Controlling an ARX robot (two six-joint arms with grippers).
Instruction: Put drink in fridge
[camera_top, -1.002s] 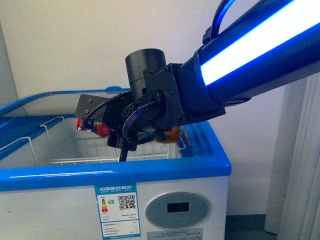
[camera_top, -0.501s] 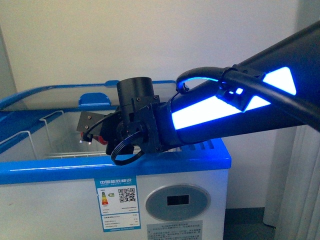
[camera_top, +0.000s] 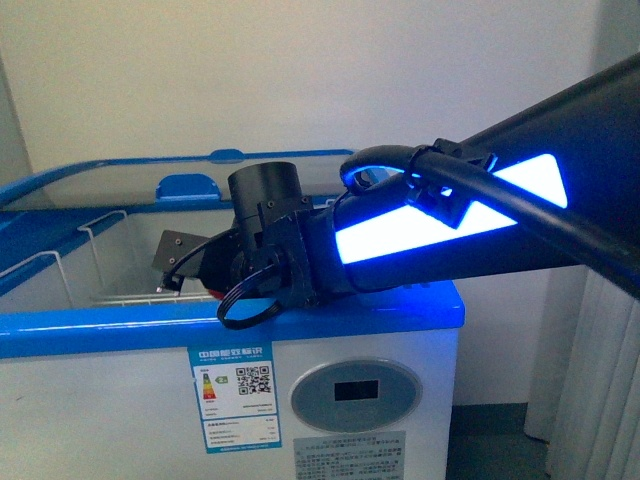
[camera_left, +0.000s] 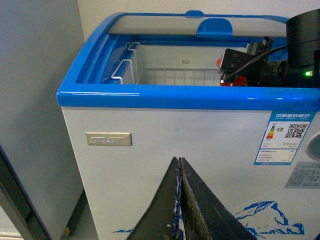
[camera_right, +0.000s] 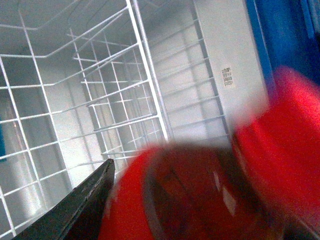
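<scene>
Fingers (camera_right: 90, 200): right pair clamp the drink (camera_right: 200, 200); left pair (camera_left: 179, 200) pressed together, empty.
Drink: likely heavy, smooth-walled; grip mid-body over the fridge (camera_top: 300, 325).

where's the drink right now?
The drink is in the right gripper, inside the fridge opening just behind its blue front rim, over the white wire basket; the front view shows only a red sliver.

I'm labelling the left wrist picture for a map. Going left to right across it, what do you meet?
Grey wall → metal nameplate on the fridge → white wire basket → left tool, shut → right tool holding the drink → energy label.
</scene>
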